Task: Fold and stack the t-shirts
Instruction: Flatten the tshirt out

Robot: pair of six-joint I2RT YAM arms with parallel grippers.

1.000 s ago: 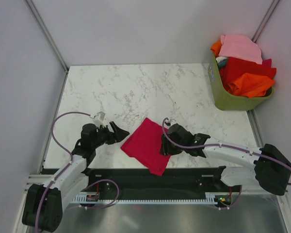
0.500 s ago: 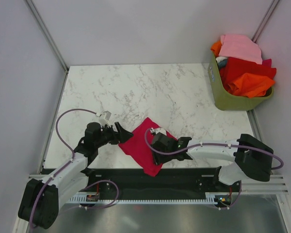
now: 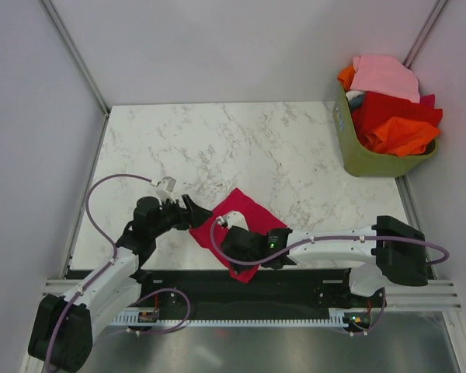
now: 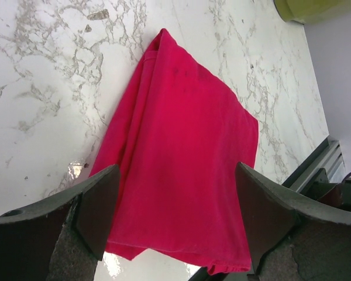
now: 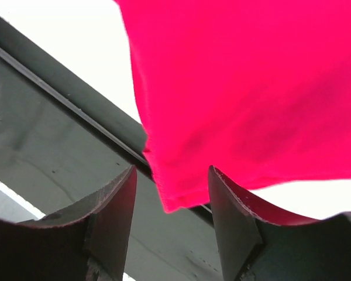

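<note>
Over the last second my right arm had swung from the right side of the red t-shirt (image 3: 245, 208) across it to its near-left part. My right claw (image 3: 230, 247) ended low over the near corner of the cloth. Its jaws had widened a little on the way. In the right wrist view they stood apart, with that corner (image 5: 251, 88) lying loose between them and overhanging the black rail (image 5: 76, 99) at the table's near edge. My right claw (image 5: 171, 175) had hold of nothing.

My left claw (image 3: 196, 214) had barely moved. It hovered just beside the left edge of the t-shirt, jaws spread wide and empty. In the left wrist view the folded cloth (image 4: 181, 158) lay flat between and beyond the fingertips of my left claw (image 4: 176, 175).

The t-shirt itself had hardly shifted. It lay as a folded diamond near the middle of the near edge of the table (image 3: 217, 140), well apart from the basket (image 3: 357, 159) at the far right. The other t-shirts (image 3: 384, 74) were heaped there untouched.

I judged that both claws were now placed along the left and near side for another fold or a tidy. Only the first tee was in hand and the stack had not yet begun. The overhanging corner could slip off the edge if I pulled it nearer.
</note>
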